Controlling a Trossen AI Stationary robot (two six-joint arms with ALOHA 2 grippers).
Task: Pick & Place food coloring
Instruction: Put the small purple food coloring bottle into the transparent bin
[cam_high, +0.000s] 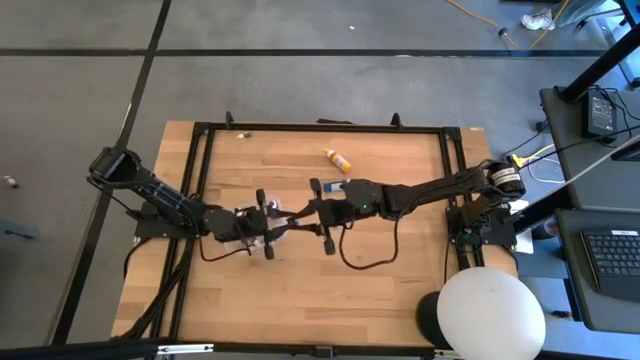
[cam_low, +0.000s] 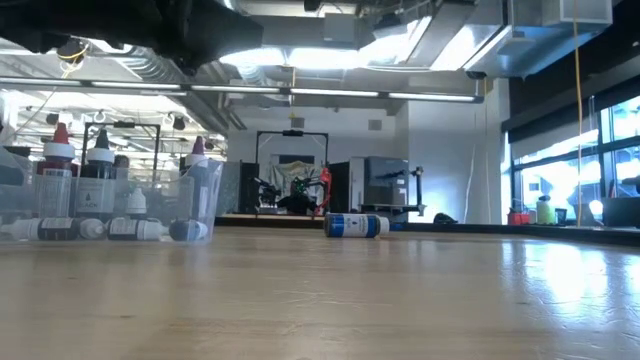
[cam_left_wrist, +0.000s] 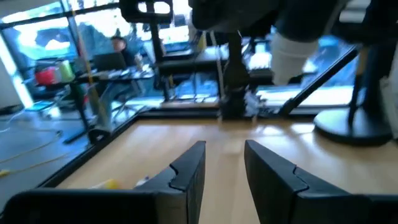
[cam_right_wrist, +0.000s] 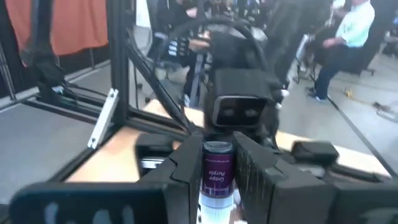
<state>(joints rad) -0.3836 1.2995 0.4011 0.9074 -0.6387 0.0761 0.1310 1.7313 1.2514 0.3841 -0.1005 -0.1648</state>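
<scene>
Grape-purple bottle (cam_right_wrist: 217, 171) pinched in my right gripper (cam_right_wrist: 214, 168).
Left gripper (cam_left_wrist: 224, 165) at nine o'clock, slightly parted, empty; bottle's base is hidden from me.

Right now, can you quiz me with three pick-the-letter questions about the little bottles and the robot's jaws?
1. Where does the yellow bottle lie?
A. in the clear tray
B. on the bare wooden table, beyond the arms
C. on the floor

2. What colour word is on the label of the bottle that the right gripper holds?
A. green
B. red
C. purple

3. What is between the left gripper's jaws?
A. nothing
B. a blue bottle
C. a cap

Answers:
1 B, the high view shows it alone on the wood.
2 C, the right wrist view reads "Grape Purple".
3 A, the left wrist view shows an empty gap.
</scene>
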